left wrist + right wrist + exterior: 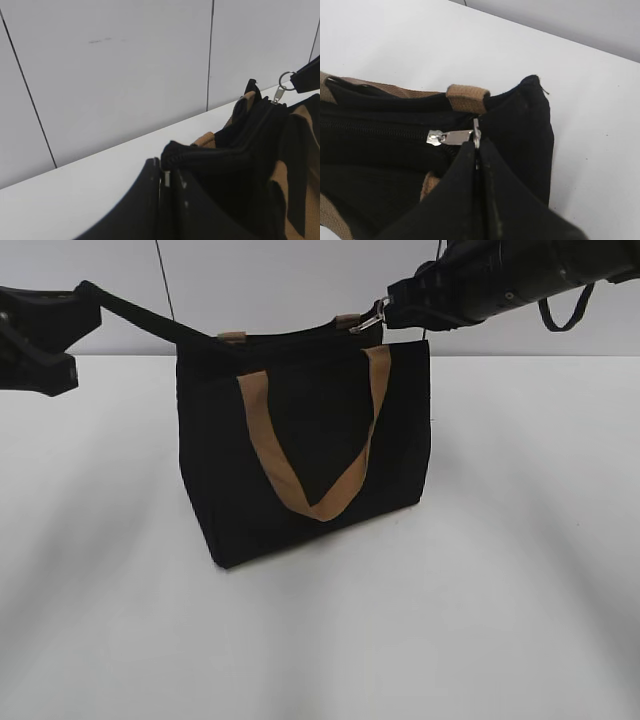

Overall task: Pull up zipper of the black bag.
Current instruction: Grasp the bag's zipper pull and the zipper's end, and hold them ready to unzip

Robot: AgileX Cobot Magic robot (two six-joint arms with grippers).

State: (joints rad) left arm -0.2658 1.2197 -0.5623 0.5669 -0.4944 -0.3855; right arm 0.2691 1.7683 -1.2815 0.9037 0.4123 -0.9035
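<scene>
The black bag stands upright on the white table, its tan handle hanging down the front. My left gripper is shut on a black strap or end tab of the bag, pulled taut to the left. My right gripper is shut on the ring of the silver zipper pull at the bag's right top corner, also visible in the exterior view and left wrist view. The zipper track appears closed along the top behind the pull.
The white table spreads around the bag. A grey panelled wall stands behind it. Tan strap tabs sit at the bag's top edge.
</scene>
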